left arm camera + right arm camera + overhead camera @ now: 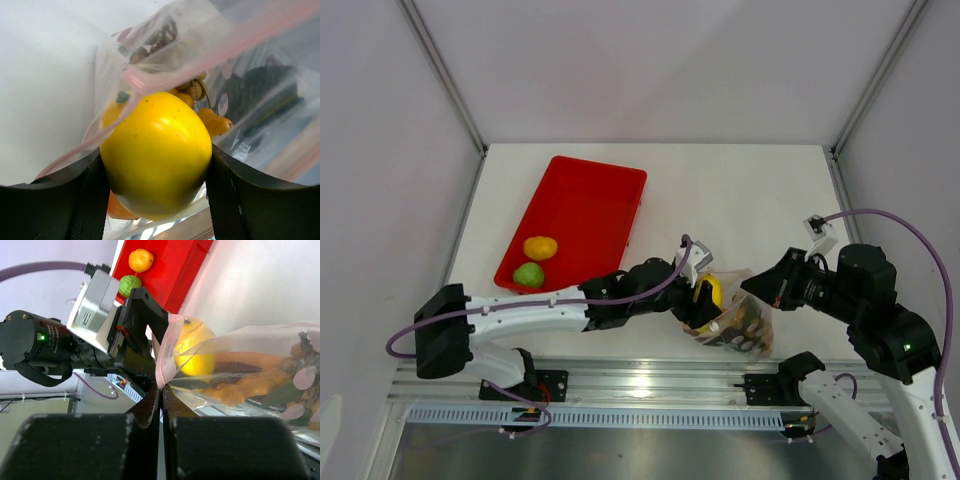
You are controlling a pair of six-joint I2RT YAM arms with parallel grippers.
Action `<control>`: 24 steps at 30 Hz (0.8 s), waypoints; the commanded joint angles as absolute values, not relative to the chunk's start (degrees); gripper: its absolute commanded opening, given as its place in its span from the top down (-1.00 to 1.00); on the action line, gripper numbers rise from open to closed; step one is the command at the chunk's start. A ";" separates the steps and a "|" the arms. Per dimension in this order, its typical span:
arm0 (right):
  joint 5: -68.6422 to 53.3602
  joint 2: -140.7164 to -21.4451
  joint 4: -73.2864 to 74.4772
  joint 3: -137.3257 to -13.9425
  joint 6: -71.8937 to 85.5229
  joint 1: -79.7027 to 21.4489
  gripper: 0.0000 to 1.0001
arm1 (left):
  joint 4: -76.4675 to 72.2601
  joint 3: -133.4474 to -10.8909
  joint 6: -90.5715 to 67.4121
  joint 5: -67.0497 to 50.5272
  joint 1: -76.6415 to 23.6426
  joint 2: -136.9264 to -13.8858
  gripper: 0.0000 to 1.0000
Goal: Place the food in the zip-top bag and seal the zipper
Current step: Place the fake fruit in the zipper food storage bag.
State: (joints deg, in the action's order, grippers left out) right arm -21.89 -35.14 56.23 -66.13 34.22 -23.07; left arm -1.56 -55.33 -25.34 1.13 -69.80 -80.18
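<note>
My left gripper [157, 172] is shut on the yellow mango [157, 150], both black fingers [85, 200] pressed against its sides. The mango [708, 291] sits at the mouth of the clear zip-top bag [742, 325], partly under the pink zipper [200, 65]. Inside the bag lie orange bits [215, 122] and other dark food pieces. My right gripper [162, 390] is shut on the bag's zipper [164, 357] edge and holds the mouth up beside the mango [192, 347]. An orange fruit [540, 247] and a green lime [528, 274] lie in the tray.
The red tray [585, 205] stands at the back left, its near end holding the two fruits. The bag hangs close to the table's front edge, above the metal rail [650, 385]. White walls enclose the table at left, back and right.
</note>
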 commanded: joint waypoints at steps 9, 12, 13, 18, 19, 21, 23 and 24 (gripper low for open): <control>-20.92 -37.00 49.84 -70.31 34.71 -23.03 1.00 | -4.56 -48.08 -11.25 -4.49 -71.90 -71.99 0.99; -22.41 -37.35 49.40 -70.05 34.98 -22.94 1.00 | -3.44 -50.17 -9.32 -5.27 -71.98 -72.94 0.99; -22.93 -37.35 49.22 -69.96 34.98 -22.94 1.00 | -2.30 -50.79 -8.01 -5.53 -71.98 -73.73 0.99; -24.17 -37.35 49.31 -69.87 35.51 -22.94 1.00 | 6.05 -61.15 -4.92 -1.96 -71.98 -80.32 0.99; -24.08 -37.18 49.22 -69.87 35.59 -22.94 1.00 | 6.93 -61.87 -5.62 0.68 -72.07 -80.94 0.99; -23.91 -37.18 49.39 -69.79 35.60 -22.94 1.00 | 5.90 -61.79 -6.24 8.07 -72.07 -81.21 0.96; -24.17 -37.09 49.13 -69.61 35.86 -22.94 1.00 | 4.23 -62.22 -7.03 9.93 -72.07 -81.56 0.91; -24.17 -37.09 49.13 -69.35 35.95 -22.94 1.00 | 4.13 -63.01 -6.60 9.93 -72.07 -81.91 0.83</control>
State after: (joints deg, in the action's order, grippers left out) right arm -23.20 -37.60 54.13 -67.00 34.79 -23.07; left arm 3.55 -59.86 -8.38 4.10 -71.88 -81.45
